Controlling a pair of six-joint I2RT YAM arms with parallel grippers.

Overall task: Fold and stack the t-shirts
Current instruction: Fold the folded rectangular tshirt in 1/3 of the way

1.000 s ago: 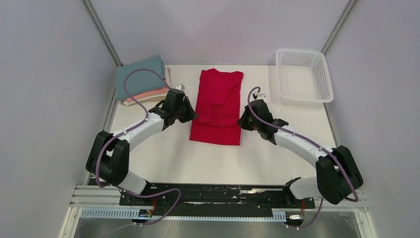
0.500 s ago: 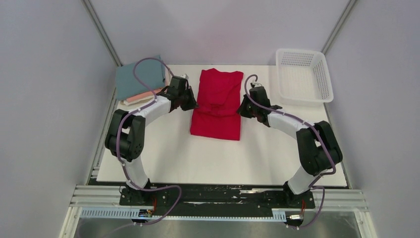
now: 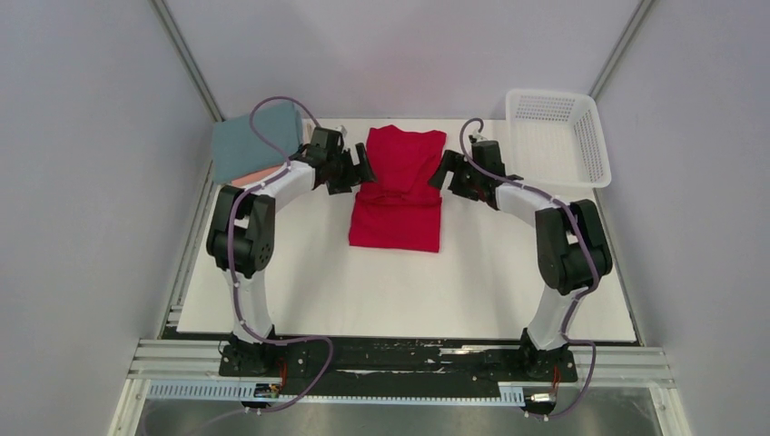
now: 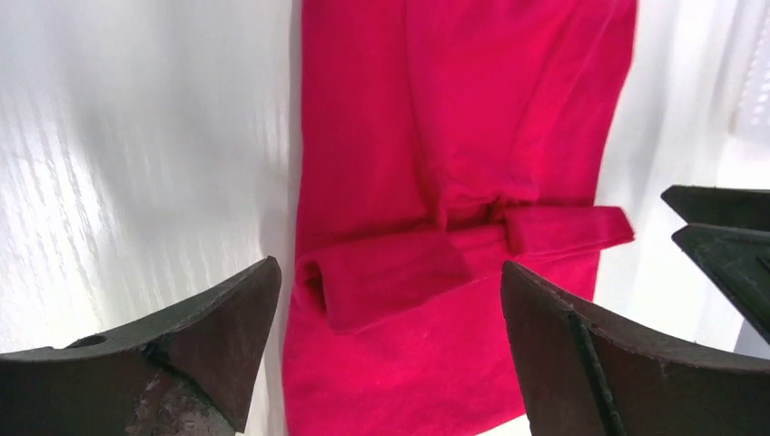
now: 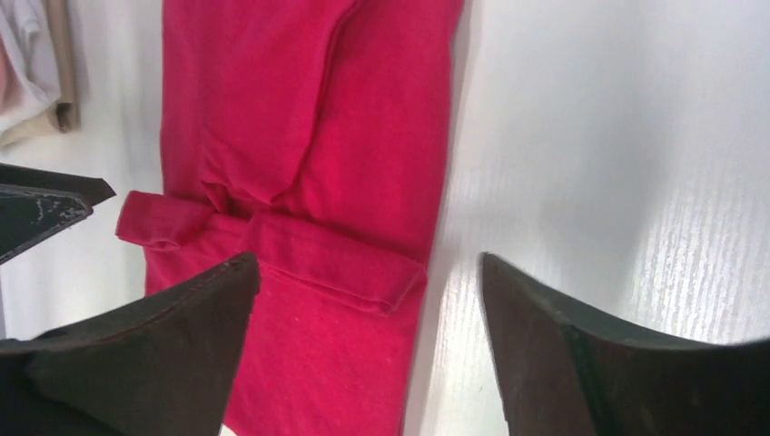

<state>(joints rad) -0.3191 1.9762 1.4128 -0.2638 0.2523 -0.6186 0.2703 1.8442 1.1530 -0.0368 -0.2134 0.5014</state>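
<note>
The crimson-red t-shirt (image 3: pixel 397 195) lies lengthwise in the middle of the table, folded narrow, with a folded band across it (image 4: pixel 390 272). My left gripper (image 3: pixel 357 173) hovers at its left edge and my right gripper (image 3: pixel 442 173) at its right edge. Both are open with nothing between the fingers. In the left wrist view the red t-shirt (image 4: pixel 454 136) fills the gap between my fingers (image 4: pixel 200 336). In the right wrist view its right edge (image 5: pixel 309 136) lies between the fingers (image 5: pixel 581 354). Folded t-shirts, teal on top of pink and cream, are stacked (image 3: pixel 254 145) at the back left.
A white mesh basket (image 3: pixel 554 136) stands at the back right corner. Grey walls close in both sides and the back. Bare white tabletop (image 3: pixel 399 291) stretches from the red shirt to the near edge. Each wrist view shows the other gripper's fingertips (image 4: pixel 726 236) across the shirt.
Both arms have reached farther toward the back of the table along the red t-shirt's sides. Both grippers, shut before, now stand open. The shirt looks slightly shorter.
</note>
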